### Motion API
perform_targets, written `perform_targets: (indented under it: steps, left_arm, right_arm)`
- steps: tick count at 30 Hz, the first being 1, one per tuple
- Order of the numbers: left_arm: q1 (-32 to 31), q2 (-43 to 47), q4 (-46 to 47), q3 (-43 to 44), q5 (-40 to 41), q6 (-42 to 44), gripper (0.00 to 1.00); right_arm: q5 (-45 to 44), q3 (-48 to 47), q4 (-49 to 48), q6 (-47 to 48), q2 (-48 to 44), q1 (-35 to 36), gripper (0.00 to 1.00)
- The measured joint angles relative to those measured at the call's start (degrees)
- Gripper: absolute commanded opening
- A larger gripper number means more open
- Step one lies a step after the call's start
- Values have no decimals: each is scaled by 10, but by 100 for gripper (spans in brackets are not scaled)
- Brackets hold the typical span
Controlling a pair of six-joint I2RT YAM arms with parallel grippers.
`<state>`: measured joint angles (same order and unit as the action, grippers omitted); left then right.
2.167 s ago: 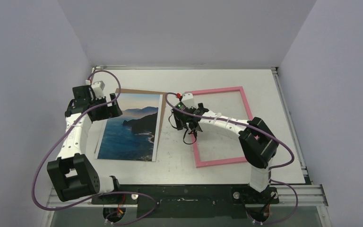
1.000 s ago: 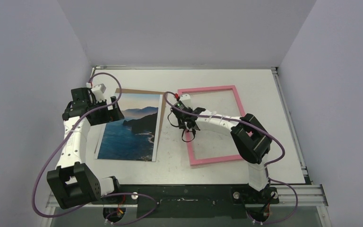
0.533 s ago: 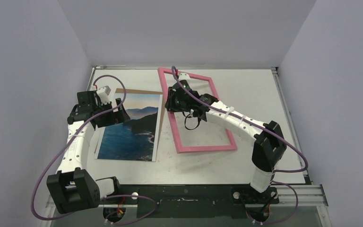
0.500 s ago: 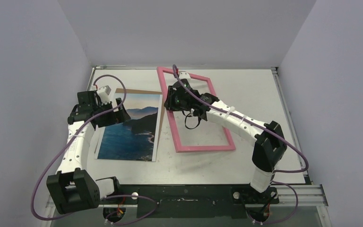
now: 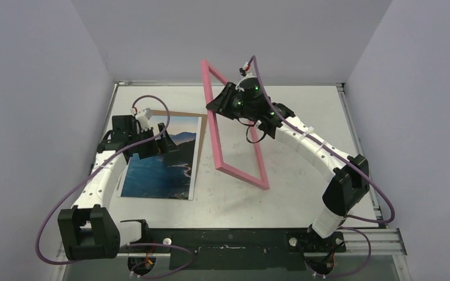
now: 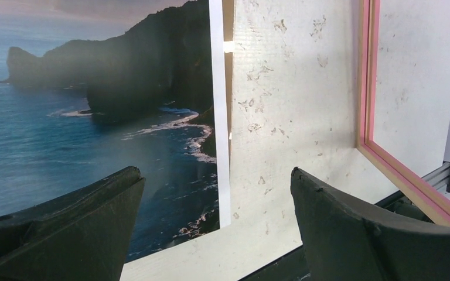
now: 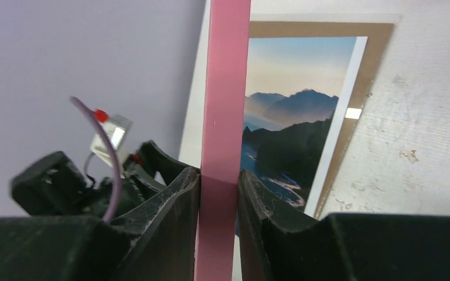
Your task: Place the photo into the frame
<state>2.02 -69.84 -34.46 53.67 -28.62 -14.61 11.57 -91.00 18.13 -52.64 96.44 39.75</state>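
The right pincer point(image 5: 221, 104) is closed on the frame point(image 5: 210, 120), its two dark fingers point(image 7: 176, 199) pressed against either face of one thin pink bar, as the right wrist view shows plainly with the pincer point(image 7: 218, 175) clamped around the frame point(image 7: 227, 88). The frame stands steeply on edge near the middle of the worktop point(image 5: 328, 111), its top corner high in front of the back wall and its lowest bar down at the surface (whether that bar truly touches the worktop I cannot tell). The grip sits on the upper part of the frame, on the side facing the left arm. The photo point(image 5: 158, 170) lies flat on the left half of the worktop, picture side up, just to the left of the tilted frame and apart from it, with a brown backing board point(image 5: 176, 112) showing past its far and right edges. From the right wrist the photo point(image 7: 287, 117) and the board point(image 7: 381, 35) appear just beyond the held bar. The left pincer point(image 5: 161, 145) hangs over the photo's upper right part with its fingers spread wide and nothing between them; in its own view the pincer point(image 6: 215, 175) straddles the white right border of the photo point(image 6: 94, 117), one finger over the print, the other over bare worktop point(image 6: 293, 117), with the frame point(image 6: 368, 76) off to the right
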Motion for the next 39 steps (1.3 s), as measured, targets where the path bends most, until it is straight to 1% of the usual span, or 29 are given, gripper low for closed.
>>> perform_targets:
  steps: [8,13,17,22,26,32,36,39]
  left_arm:
    - [-17,-8,59,-37,27,-18,96]
    - [-64,-26,90,-37,47,-28,96]
    - [-102,-56,115,-36,61,-38,96]
    - [-143,-120,136,-25,75,-54,96]
    - [-174,-158,160,-15,77,-75,96]
    - [-239,-224,191,33,97,-96,96]
    - [-276,-290,206,90,121,-105,96]
    - [-292,-338,211,134,139,-105,96]
  right_arm:
    - [48,16,-75,-95,-22,-34,5]
    - [80,36,-119,-142,-24,-45,5]
    - [105,86,-165,-176,-43,-55,5]
    - [140,182,-266,-243,-81,-84,5]
    - [145,211,-328,-288,-85,-97,5]
    - [145,224,-396,-328,-87,-100,5]
    - [151,268,-434,-347,-102,-115,5]
    - [159,315,-445,-366,-124,-145,5]
